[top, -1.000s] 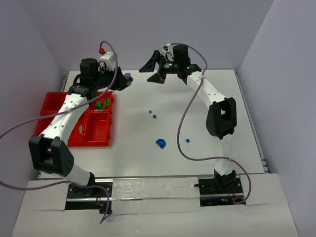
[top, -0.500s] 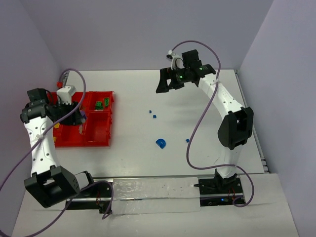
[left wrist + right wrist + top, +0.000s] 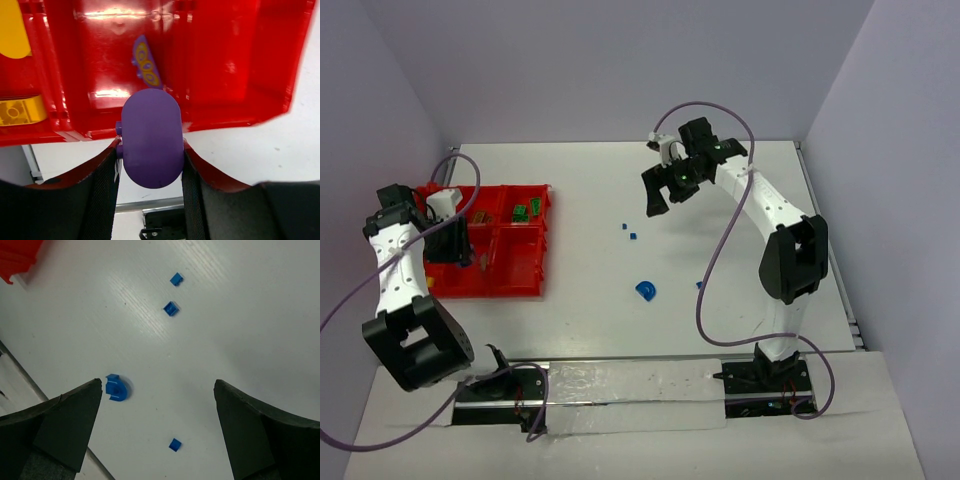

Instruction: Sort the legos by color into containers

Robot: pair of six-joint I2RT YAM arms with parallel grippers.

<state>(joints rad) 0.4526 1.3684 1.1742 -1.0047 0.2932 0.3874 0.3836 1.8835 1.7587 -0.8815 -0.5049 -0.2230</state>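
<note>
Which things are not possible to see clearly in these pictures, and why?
Top view: purple lego in the left gripper, hidden under the wrist.
Top view: blue bits, too small for shape.
Left wrist view: yellow legos, cut by the left edge.
Right wrist view: containers, only a corner at the edge.

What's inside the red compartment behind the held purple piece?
One purple lego lies on the compartment floor. The held purple piece covers the near wall, so anything there is hidden.

Containers (image 3: 520, 268) red. Rounded lego (image 3: 151, 137) plain purple. Arch (image 3: 117, 388) and small bits (image 3: 171, 308) blue. Block (image 3: 20, 111) yellow. Table (image 3: 250, 315) white.
</note>
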